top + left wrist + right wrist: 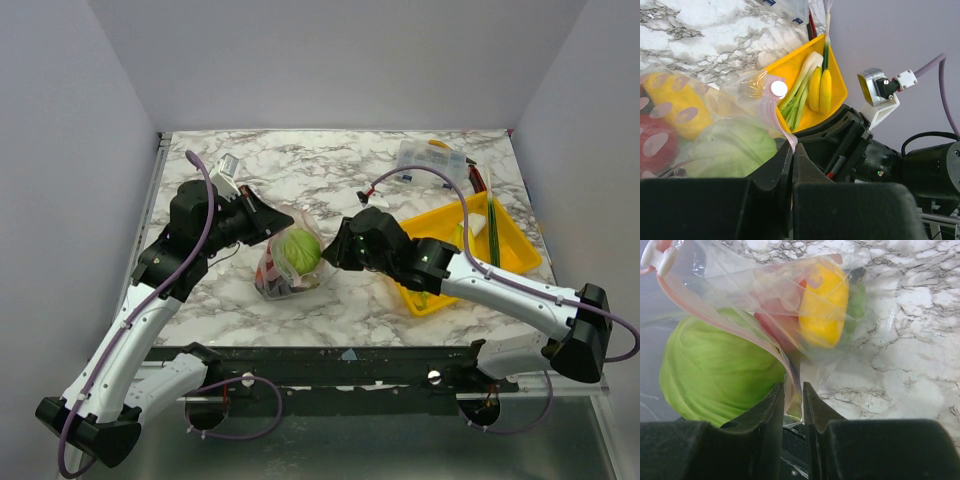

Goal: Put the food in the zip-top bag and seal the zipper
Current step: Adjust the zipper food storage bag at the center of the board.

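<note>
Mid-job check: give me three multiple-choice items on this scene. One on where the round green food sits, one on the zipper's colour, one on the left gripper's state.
1. Where is the round green food?
A. in the yellow tray
B. on bare table by the clear box
C. at the mouth of the zip-top bag

2. What colour is the zipper?
A. pink
B. blue
C. black

3. How is the left gripper?
A. wide open
B. shut on the bag's zipper edge
C. gripping the yellow tray

Answers: 1 C, the top view shows it in the bag's opening. 2 A, a pink strip lines the mouth. 3 B, the left wrist view shows its fingers pinching that strip.
</note>
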Controlling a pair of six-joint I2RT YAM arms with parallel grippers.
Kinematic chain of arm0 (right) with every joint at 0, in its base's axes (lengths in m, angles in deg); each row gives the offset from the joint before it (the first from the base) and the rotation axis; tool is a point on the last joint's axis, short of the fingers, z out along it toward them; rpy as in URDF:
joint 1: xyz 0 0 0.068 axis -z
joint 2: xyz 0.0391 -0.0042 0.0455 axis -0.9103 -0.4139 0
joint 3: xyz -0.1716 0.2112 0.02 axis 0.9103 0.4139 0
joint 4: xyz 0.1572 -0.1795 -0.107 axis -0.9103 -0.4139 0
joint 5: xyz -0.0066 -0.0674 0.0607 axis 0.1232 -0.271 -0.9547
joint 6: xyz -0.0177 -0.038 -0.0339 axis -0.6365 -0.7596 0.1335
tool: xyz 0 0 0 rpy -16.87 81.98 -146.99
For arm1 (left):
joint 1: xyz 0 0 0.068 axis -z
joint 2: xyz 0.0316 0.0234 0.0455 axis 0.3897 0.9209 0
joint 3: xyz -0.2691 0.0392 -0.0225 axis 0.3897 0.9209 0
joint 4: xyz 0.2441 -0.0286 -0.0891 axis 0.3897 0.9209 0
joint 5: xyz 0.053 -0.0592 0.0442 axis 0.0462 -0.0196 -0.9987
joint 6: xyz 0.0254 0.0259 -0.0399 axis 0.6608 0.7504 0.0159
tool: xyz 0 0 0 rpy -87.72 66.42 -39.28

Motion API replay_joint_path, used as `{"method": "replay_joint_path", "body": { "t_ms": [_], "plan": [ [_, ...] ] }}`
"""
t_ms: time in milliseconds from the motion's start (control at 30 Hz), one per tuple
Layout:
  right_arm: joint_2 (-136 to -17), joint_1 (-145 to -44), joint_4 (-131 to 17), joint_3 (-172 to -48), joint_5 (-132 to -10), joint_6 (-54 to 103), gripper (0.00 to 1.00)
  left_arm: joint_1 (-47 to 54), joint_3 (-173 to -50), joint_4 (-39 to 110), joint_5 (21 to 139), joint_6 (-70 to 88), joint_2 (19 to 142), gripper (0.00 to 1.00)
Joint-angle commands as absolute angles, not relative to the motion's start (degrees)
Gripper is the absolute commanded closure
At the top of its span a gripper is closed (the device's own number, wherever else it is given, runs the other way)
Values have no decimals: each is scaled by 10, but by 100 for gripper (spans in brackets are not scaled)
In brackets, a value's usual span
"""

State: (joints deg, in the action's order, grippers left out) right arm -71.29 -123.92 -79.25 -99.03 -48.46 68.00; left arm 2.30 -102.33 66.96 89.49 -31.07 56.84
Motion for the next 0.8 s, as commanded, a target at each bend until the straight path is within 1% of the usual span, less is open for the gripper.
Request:
{"method": "replay_joint_path", "body": {
  "t_ms": [0, 67, 200, 233, 267, 367, 433, 533, 633, 700, 767],
  "plan": [
    [-731, -1234, -753, -995, -512, 678, 77, 20, -1032, 647, 915, -306, 552, 100],
    [-742, -1234, -741, -994, -518, 674, 79, 20, -1032, 646, 917, -306, 553, 100],
    [-767, -1234, -736, -1000, -517, 668, 80, 20, -1031, 646, 916, -300, 554, 100],
    [-770, -1234, -735, -1003, -516, 664, 81, 20, -1031, 647, 914, -299, 551, 100],
    [-774, -1234, -735, -1009, -519, 657, 87, 20, -1031, 650, 911, -296, 551, 100],
    [-780, -1234, -741, -1034, -525, 640, 99, 20, -1032, 663, 889, -280, 547, 100],
    [-786, -1234, -751, -1060, -529, 626, 100, 20, -1035, 674, 868, -267, 543, 100],
    [-795, -1235, -819, -1131, -538, 610, 100, 16, -1063, 710, 819, -214, 543, 100],
    [-791, -1235, -871, -1189, -548, 611, 100, 4, -1122, 789, 743, -133, 557, 100],
    [-789, -1235, -876, -1208, -570, 615, 100, -1, -1144, 816, 693, -103, 552, 100],
    [-793, -1235, -860, -1215, -605, 617, 100, -6, -1147, 817, 675, -91, 534, 100]
  ]
}}
